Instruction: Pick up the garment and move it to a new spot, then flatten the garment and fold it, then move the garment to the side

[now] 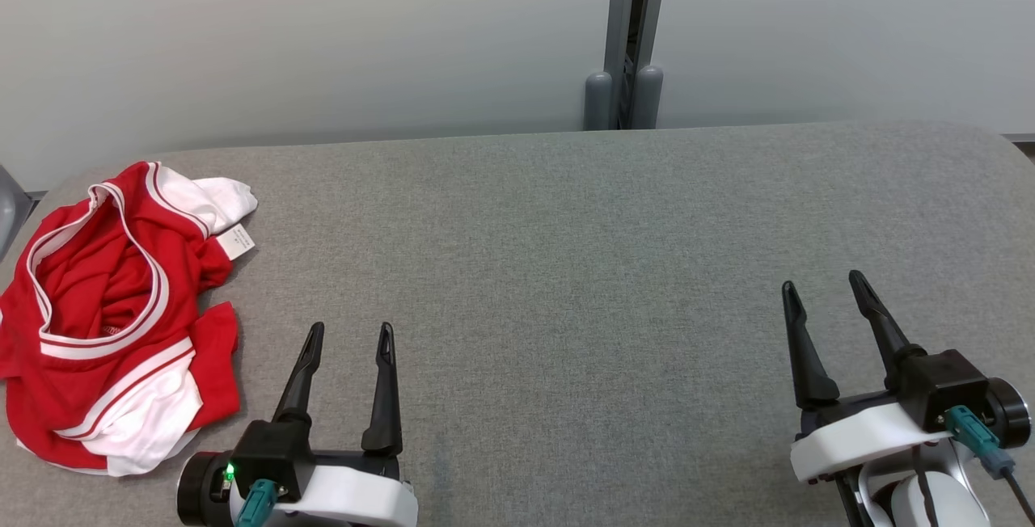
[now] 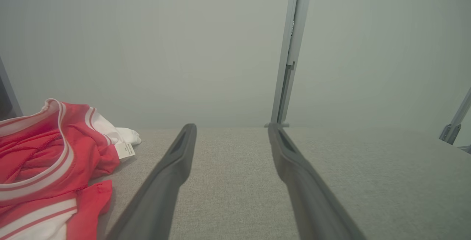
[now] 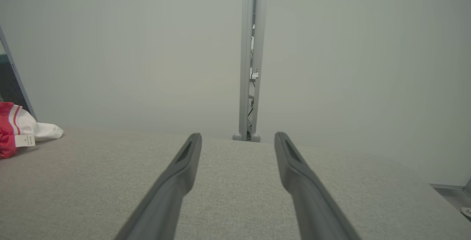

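Note:
A crumpled red garment (image 1: 113, 317) with white bands and a white label lies at the left end of the grey fabric surface (image 1: 566, 268). In the left wrist view the garment (image 2: 48, 166) sits at the lower left; in the right wrist view a bit of the garment (image 3: 14, 129) shows at the left edge. My left gripper (image 1: 350, 330) stands open just right of the garment, apart from it, with nothing between its fingers (image 2: 176, 159). Far to the right, my right gripper (image 1: 823, 283) is open and empty over bare fabric.
A pale wall runs behind the surface, split by a grey vertical post (image 1: 631, 42) with two rounded feet at the back edge. The surface's corners are rounded. Grey fabric stretches between the two grippers.

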Controlling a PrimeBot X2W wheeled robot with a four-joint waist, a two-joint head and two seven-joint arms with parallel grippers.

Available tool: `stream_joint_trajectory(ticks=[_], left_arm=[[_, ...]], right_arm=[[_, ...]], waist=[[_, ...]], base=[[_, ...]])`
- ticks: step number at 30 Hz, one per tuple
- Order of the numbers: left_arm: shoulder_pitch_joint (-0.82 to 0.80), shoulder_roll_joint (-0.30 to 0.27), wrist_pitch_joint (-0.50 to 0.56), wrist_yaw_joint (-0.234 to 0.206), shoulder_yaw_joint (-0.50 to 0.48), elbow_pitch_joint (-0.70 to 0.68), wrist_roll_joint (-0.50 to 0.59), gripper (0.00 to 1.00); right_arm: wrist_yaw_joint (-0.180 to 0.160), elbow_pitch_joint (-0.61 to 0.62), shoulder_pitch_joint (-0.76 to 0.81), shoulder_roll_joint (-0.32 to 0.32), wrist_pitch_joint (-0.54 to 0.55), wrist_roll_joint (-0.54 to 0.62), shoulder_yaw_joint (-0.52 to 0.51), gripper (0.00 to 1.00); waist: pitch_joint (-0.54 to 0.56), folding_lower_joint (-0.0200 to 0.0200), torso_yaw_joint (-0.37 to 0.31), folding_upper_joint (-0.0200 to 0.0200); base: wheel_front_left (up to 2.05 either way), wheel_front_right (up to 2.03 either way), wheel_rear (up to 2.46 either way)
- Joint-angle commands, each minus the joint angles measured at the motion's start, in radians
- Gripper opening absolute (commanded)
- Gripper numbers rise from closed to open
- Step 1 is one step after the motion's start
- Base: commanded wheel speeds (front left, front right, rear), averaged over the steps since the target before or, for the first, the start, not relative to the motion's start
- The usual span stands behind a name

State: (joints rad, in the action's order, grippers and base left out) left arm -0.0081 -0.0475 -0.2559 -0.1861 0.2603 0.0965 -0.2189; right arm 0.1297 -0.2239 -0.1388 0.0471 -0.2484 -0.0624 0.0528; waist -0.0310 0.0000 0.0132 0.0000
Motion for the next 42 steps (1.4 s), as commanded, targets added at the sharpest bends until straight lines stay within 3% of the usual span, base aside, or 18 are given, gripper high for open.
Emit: stream_joint_trajectory(ticks=[1, 31, 42], left_arm=[[0.000, -0.005, -0.004, 0.001, -0.002, -0.002, 0.014, 1.00], [-0.008, -0.005, -0.009, 0.007, -0.011, 0.011, 0.012, 1.00], [-0.028, -0.005, -0.009, 0.005, -0.002, 0.011, 0.008, 1.00]], right_arm=[[0.002, -0.003, -0.012, 0.006, -0.011, 0.015, 0.005, 1.00], [0.002, -0.030, -0.016, 0.006, -0.020, -0.052, -0.010, 1.00], [0.002, -0.024, -0.018, 0.006, -0.020, -0.043, -0.010, 1.00]], waist=[[0.000, 0.0000, -0.001, 0.0000], [-0.012, 0.0000, 0.001, 0.0000], [-0.036, 0.0000, 0.060, 0.0000]], base=[[0.00, 0.00, 0.00], [0.00, 0.00, 0.00], [0.00, 0.00, 0.00]])
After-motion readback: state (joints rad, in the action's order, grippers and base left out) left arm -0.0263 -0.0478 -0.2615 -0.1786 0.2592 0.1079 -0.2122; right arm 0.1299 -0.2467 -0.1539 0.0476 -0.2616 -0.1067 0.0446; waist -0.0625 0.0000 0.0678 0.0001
